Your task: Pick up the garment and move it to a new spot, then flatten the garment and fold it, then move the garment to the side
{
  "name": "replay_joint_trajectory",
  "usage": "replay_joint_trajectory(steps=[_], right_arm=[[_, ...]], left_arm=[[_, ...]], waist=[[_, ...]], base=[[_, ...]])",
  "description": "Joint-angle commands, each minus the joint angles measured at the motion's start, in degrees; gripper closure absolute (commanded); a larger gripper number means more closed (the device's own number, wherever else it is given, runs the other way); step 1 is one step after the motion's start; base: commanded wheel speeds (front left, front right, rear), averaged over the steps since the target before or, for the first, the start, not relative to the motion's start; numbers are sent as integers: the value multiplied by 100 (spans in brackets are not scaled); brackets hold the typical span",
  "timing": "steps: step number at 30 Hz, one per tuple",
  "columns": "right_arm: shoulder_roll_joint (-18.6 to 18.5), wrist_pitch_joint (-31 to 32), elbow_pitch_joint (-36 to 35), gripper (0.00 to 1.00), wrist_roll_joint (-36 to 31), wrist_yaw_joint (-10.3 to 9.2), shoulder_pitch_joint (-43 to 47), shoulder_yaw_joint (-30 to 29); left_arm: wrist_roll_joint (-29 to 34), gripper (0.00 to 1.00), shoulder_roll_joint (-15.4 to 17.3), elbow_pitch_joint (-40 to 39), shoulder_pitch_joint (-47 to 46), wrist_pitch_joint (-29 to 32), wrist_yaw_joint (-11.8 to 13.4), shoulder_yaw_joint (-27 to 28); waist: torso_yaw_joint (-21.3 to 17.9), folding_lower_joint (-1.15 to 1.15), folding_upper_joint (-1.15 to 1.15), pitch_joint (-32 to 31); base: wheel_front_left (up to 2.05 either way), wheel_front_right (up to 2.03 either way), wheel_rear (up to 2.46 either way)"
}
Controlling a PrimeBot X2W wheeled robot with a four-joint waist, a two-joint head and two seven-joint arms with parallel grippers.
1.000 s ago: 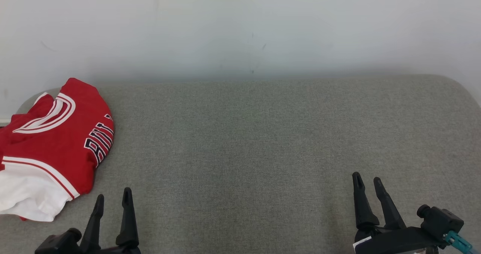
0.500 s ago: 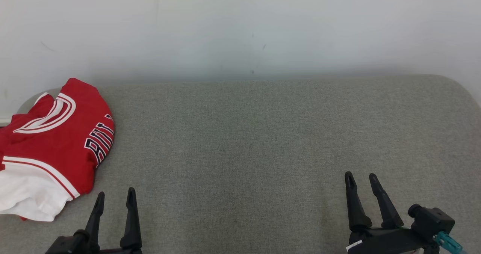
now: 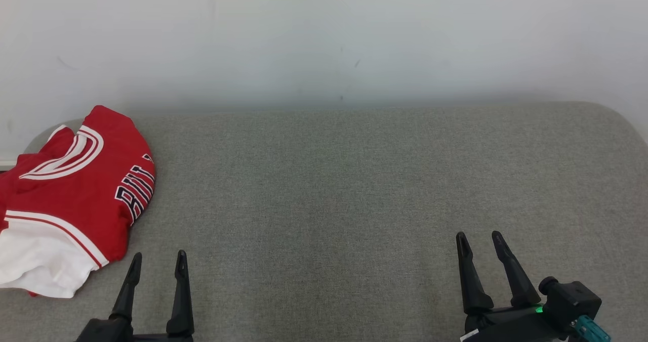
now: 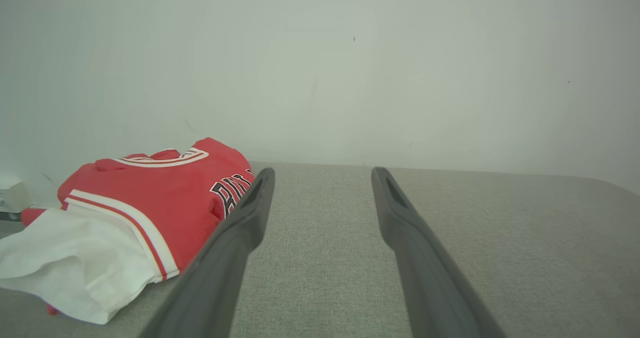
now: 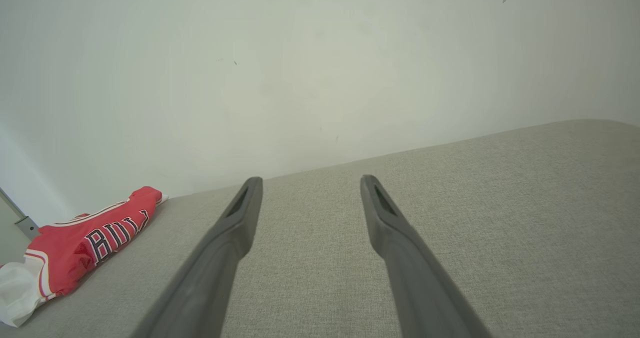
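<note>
The garment is a red jersey with white trim and dark lettering, lying in a loose, crumpled heap at the far left of the grey padded surface. It also appears in the left wrist view as the garment and, small, in the right wrist view as the garment. My left gripper stands open just right of the heap's near corner, apart from it. My right gripper is open at the lower right, far from the cloth. In both wrist views the left gripper and right gripper hold nothing.
A pale wall rises directly behind the surface. The surface's back right corner is rounded. A small grey fitting sits at the left edge beyond the garment.
Both grippers have shifted slightly: the left one right and up in the head view, the right one left. The garment lies as before.
</note>
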Motion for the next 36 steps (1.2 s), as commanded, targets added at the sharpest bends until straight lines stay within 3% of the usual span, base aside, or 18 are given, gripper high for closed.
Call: replay_joint_trajectory(steps=[1,23,36], right_arm=[[-19,-52,-41,0,-135,-10,33,28],[-20,-278,-134,0,-897,-12,180,8],[-19,-294,-168,0,-862,-12,190,-175]], left_arm=[[155,0,32,-68,79,-47,17,6],[845,0,-68,-173,214,-277,-123,161],[769,0,-158,-109,202,-288,-292,392]], waist=[[0,1,0,-4],[15,1,0,-56],[6,1,0,-59]], base=[[0,0,0],[0,0,0],[0,0,0]])
